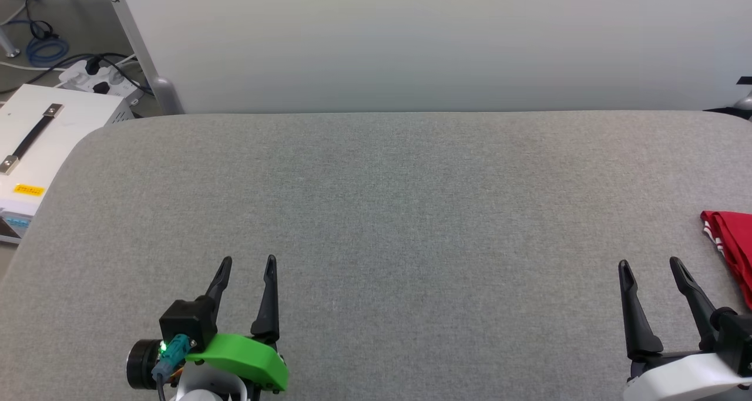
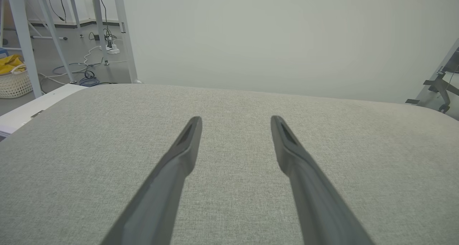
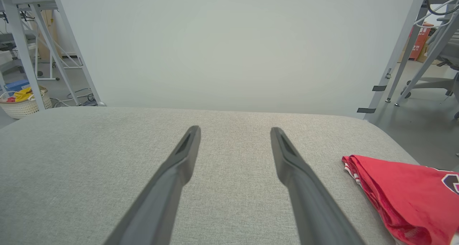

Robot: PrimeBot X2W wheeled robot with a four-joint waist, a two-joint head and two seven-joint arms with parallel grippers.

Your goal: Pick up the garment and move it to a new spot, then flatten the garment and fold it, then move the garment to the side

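Both grippers hung open and empty above the table (image 1: 376,213): the left gripper (image 1: 248,261) at the near left and the right gripper (image 1: 650,263) at the near right, each pointing toward the far edge. The garment (image 1: 731,242) lay on the table's right side, just beside the right gripper on its outer side and not touching it, partly cut off by the head view's edge. It looked folded into a compact red bundle. Its striped end pointed away, and its long axis ran roughly the way the gripper pointed. The right arm was much the nearer, so any reach would go rightward.
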